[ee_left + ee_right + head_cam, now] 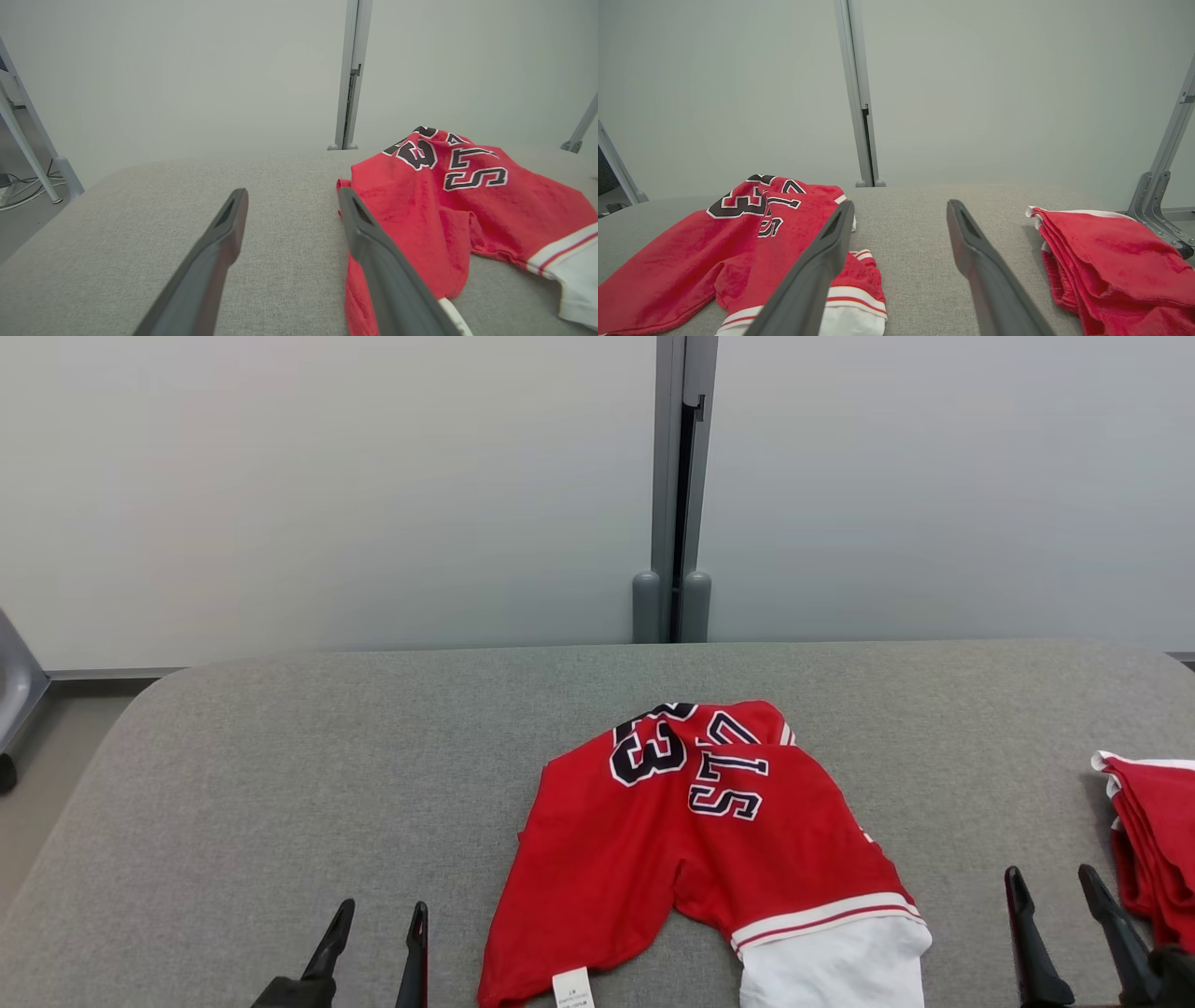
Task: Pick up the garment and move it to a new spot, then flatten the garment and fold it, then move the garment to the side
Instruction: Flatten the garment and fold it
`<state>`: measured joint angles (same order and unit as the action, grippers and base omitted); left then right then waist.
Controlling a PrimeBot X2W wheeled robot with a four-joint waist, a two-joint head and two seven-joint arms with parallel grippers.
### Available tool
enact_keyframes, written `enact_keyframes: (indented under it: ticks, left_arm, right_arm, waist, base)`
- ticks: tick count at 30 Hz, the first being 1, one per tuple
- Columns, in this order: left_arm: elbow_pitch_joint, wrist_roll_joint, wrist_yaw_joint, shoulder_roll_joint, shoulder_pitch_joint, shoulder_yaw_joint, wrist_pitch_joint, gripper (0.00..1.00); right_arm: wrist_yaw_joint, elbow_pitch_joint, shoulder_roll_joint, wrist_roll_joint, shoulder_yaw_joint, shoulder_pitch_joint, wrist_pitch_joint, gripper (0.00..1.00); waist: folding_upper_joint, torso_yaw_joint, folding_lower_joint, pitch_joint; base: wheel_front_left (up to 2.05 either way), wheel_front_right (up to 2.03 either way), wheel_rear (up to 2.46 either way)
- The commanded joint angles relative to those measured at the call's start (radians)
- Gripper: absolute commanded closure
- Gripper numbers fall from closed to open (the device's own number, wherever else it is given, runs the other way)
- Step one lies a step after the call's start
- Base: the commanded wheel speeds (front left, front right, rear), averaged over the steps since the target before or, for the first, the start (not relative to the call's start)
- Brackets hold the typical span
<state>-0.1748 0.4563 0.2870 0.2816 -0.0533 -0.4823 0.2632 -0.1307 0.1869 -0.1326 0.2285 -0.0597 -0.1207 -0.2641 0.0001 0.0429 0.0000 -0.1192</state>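
garment (691, 840): red jersey with black-and-white numbers and letters, lying crumpled on the grey padded table (280, 784), about mid-width, toward the near edge. not flat: the far part is folded over on itself and the print is bunched up there. a red/white striped band and a white section (831, 971) sit at its near right corner. a small white label (572, 987) shows at the near left hem.

left gripper (385, 905): low at the near edge, just left of the garment, fingers spread, nothing between them. in the left wrist view the finger (387, 261) nearer the garment overlaps the jersey's edge. can't tell if it touches the cloth.

right gripper (1050, 873): jaws wide apart, empty, sitting between the garment and a stack of folded red clothes (1153, 840) at the table's right edge. right wrist view has bare table between its fingers, jersey to one side, stack to the other, neither touched.

behind the table: plain pale wall panels with a grey post (684, 485) between them.
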Motion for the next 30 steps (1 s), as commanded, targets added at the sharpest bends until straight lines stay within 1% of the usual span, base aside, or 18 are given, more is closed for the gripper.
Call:
enact_keyframes:
  ticks: [1, 5, 11, 16, 23, 27, 29, 30]
  left_arm:
    - [0.014, -0.016, -0.027, -0.007, -0.025, 0.032, 0.002, 0.00]
    - [0.022, -0.052, -0.101, -0.048, -0.076, 0.093, 0.002, 0.00]
    - [0.000, -0.111, -0.164, -0.114, -0.084, 0.183, 0.002, 0.00]
    - [-0.021, -0.152, -0.203, -0.148, -0.085, 0.236, 0.002, 0.00]
    - [-0.032, -0.197, -0.251, -0.170, -0.097, 0.302, 0.002, 0.00]
    - [-0.039, -0.208, -0.262, -0.180, -0.096, 0.307, 0.002, 0.00]
    - [-0.065, -0.203, -0.274, -0.185, -0.093, 0.291, -0.002, 0.00]
    - [-0.079, -0.196, -0.280, -0.189, -0.087, 0.281, -0.020, 0.00]
  right_arm:
    - [0.000, 0.004, 0.010, -0.007, 0.001, -0.015, 0.000, 0.00]
    - [0.000, 0.002, 0.029, -0.011, 0.022, -0.027, 0.000, 0.00]
    - [0.000, 0.006, 0.033, -0.003, 0.029, -0.031, 0.000, 0.00]
    - [0.000, 0.011, 0.024, -0.001, 0.032, -0.032, 0.000, 0.00]
    - [0.000, 0.013, 0.015, -0.005, 0.039, -0.023, 0.000, 0.00]
    - [0.000, 0.009, 0.009, 0.006, 0.054, -0.012, 0.000, 0.00]
    - [0.000, 0.029, -0.004, 0.021, 0.088, -0.011, 0.000, 0.00]
    - [0.000, 0.051, -0.014, 0.036, 0.120, -0.010, 0.007, 0.00]
  waist:
    - [-0.0001, -0.001, 0.0000, -0.004]
    - [-0.0001, -0.018, 0.0000, 0.005]
    - [-0.0001, -0.047, 0.0000, 0.013]
    - [-0.0001, -0.056, 0.0000, 0.013]
    - [-0.0001, -0.060, 0.0000, 0.013]
    - [-0.0001, -0.060, 0.0000, 0.016]
    - [-0.0001, -0.061, 0.0000, 0.020]
    - [-0.0001, -0.061, 0.0000, 0.022]
  base:
    - [0.00, 0.00, 0.00]
    - [0.00, 0.00, 0.00]
    - [0.00, 0.00, 0.00]
    - [0.00, 0.00, 0.00]
    - [0.00, 0.00, 0.00]
    - [0.00, 0.00, 0.00]
    - [0.00, 0.00, 0.00]
    - [0.00, 0.00, 0.00]
